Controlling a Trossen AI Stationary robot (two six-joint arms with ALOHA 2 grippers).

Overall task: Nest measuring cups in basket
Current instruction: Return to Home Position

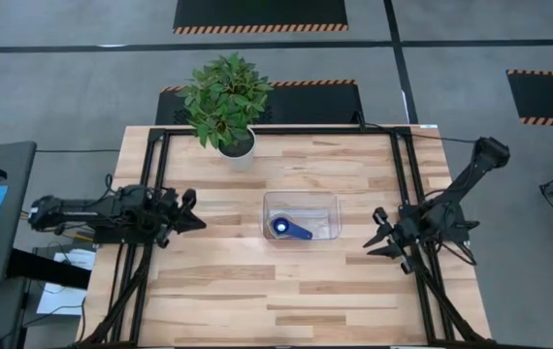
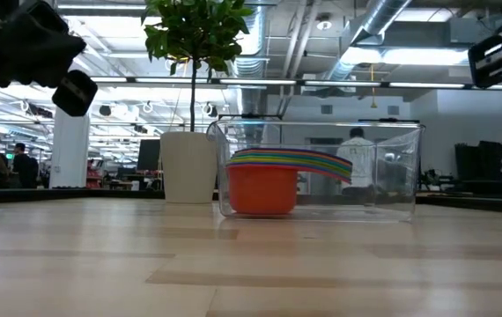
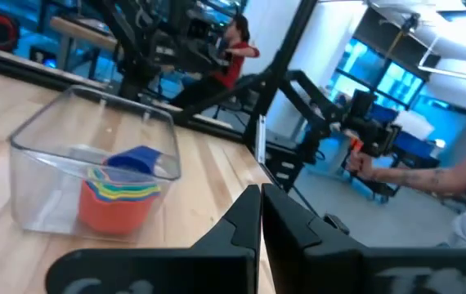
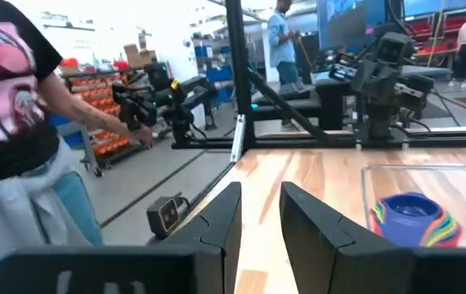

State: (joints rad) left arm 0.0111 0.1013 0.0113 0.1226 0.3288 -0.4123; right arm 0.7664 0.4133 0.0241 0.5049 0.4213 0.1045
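Wood table (image 1: 354,301), busy workshop beyond it, people well off the far side. Basket (image 1: 323,206) sits mid-table, nearer than the white plant pot (image 1: 239,148) and apart from it. Measuring cups (image 1: 278,227) are nested in one stack inside the basket, toward its left end: orange at the bottom, blue on top, handles fanned out to the right. Can't confirm the cup count.

Left gripper (image 3: 260,196): fingers pressed together, holding nothing, well left of the basket. Right gripper (image 4: 259,192): fingers parted, holding nothing, well right of it.

Handling guess: cups are light, stiff, slick plastic. Lifting by the top cup alone would likely pull the stack apart, so pinch the bundled handles or the outer orange rim. Basket looks thin-walled and light and will probably skate if nudged; take it by a side wall near the rim. Nesting looks finished.
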